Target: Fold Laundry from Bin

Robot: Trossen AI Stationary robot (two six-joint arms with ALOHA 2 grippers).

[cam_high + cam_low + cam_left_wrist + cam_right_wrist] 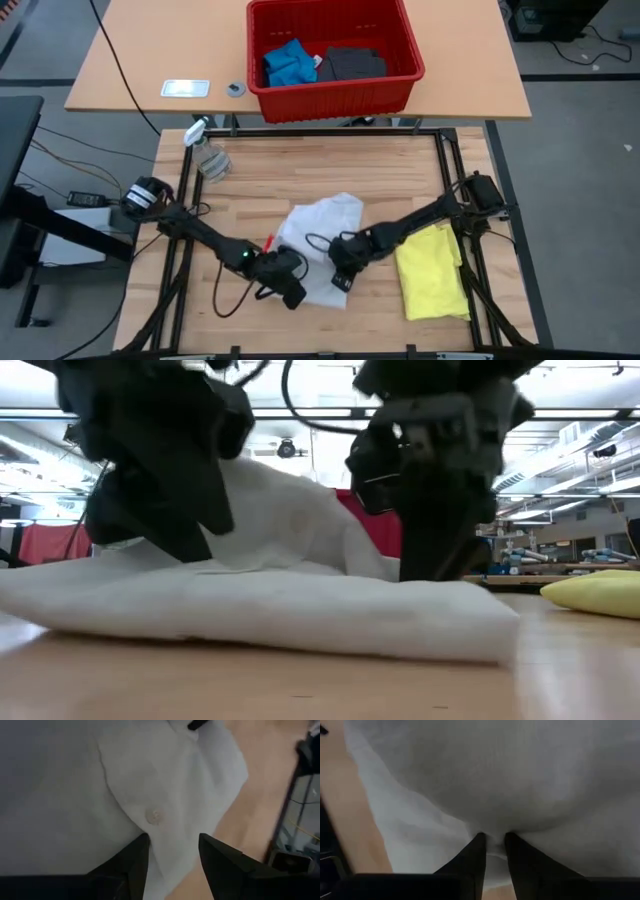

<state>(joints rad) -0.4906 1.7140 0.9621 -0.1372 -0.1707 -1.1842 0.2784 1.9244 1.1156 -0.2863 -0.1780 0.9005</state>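
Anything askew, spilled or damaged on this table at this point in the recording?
Nothing stands out. The white cloth shirt lies rumpled mid-table, as expected mid-fold, with the left gripper and right gripper both on it. The bright yellow T-shirt lies folded to one side; the red plastic bin sits upright holding blue and dark grey pieces.

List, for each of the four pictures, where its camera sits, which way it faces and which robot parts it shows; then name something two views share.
High view: overhead, facing down; both arms, white shirt, yellow T-shirt, red bin.
Low view: table height, facing level across; both arms above the shirt.
Left wrist view: on the left arm; left gripper open over shirt cloth.
Right wrist view: on the right arm; right gripper pinching shirt cloth.
Shared: all show the shirt.
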